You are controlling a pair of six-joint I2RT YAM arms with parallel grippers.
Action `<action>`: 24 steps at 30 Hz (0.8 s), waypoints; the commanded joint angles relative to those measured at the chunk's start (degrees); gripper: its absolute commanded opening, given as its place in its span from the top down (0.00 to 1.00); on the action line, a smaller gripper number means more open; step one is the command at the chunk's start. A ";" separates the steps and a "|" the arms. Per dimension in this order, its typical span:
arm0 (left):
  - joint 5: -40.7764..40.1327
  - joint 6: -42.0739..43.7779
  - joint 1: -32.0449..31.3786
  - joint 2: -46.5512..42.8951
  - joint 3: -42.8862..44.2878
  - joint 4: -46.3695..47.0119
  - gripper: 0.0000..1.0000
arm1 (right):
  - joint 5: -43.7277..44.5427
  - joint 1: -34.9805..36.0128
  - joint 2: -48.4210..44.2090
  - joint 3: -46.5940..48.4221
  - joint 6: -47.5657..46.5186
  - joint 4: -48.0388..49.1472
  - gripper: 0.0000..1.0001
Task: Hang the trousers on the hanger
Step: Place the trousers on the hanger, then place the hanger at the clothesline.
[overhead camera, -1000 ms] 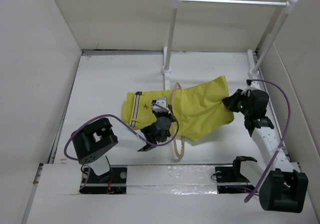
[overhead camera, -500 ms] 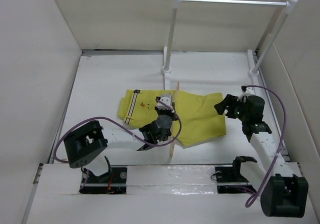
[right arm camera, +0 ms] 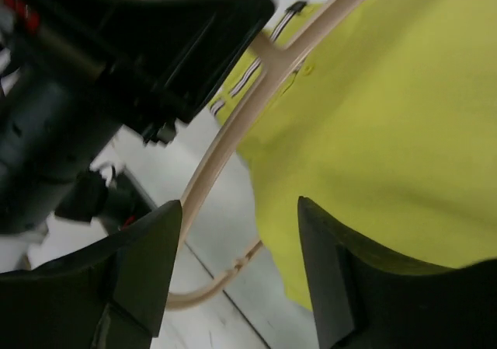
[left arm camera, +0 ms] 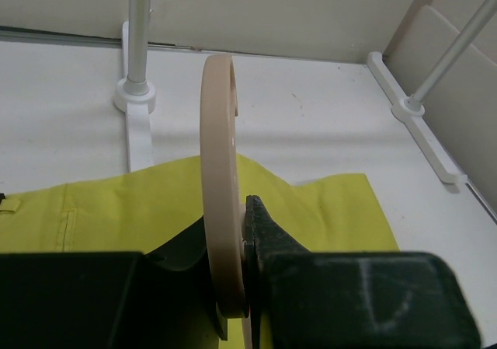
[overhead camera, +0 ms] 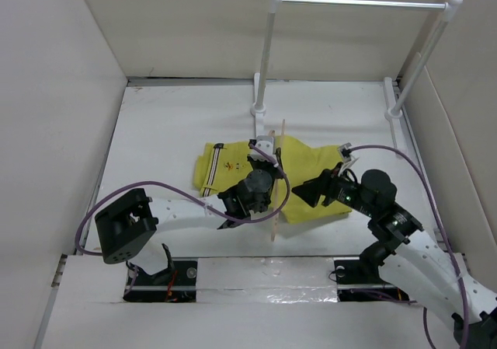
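From above, the trousers (overhead camera: 314,174) lie flat in the middle of the white tabletop (overhead camera: 155,131), with the striped waistband toward 9 o'clock and the legs toward 3 o'clock. The white rail rack (overhead camera: 266,54) stands at 12 o'clock. The hanger (overhead camera: 276,143) stands on its edge across the cloth, and the left pincer (overhead camera: 262,184) holds it from the 9 o'clock side. The right pincer (overhead camera: 311,193) hovers over the legs at 3 o'clock of the hanger. In the left wrist view, the left pincer (left arm camera: 233,287) is closed tightly on the beige wood below the hook, and yellow cloth (left arm camera: 116,209) spreads on both sides under it. In the right wrist view, the right pincer (right arm camera: 237,209) is wide and holds nothing; the hanger's curve (right arm camera: 256,100) passes at 11 o'clock and the trousers (right arm camera: 388,131) fill the 2 o'clock part. I judge that the step in hand is to bring the right pincer to the hanger to take it over, but I cannot tell if any cloth already passes through the frame. The next move probably asks the right pincer to close on the hanger and hold it while the left one lets go.
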 commanded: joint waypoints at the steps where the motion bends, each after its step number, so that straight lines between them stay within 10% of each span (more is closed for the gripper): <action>1: 0.98 -0.22 -0.37 -1.89 4.19 6.79 1.00 | 5.37 5.92 -0.21 -0.14 6.89 4.44 0.24; 11: 1.51 -0.92 -0.37 -2.50 3.84 8.28 1.00 | 7.31 16.21 13.14 -0.94 11.83 19.21 0.26; 24: 3.36 -1.98 -0.37 -7.60 2.00 7.76 1.00 | 8.55 17.35 26.24 -0.85 14.20 29.13 0.53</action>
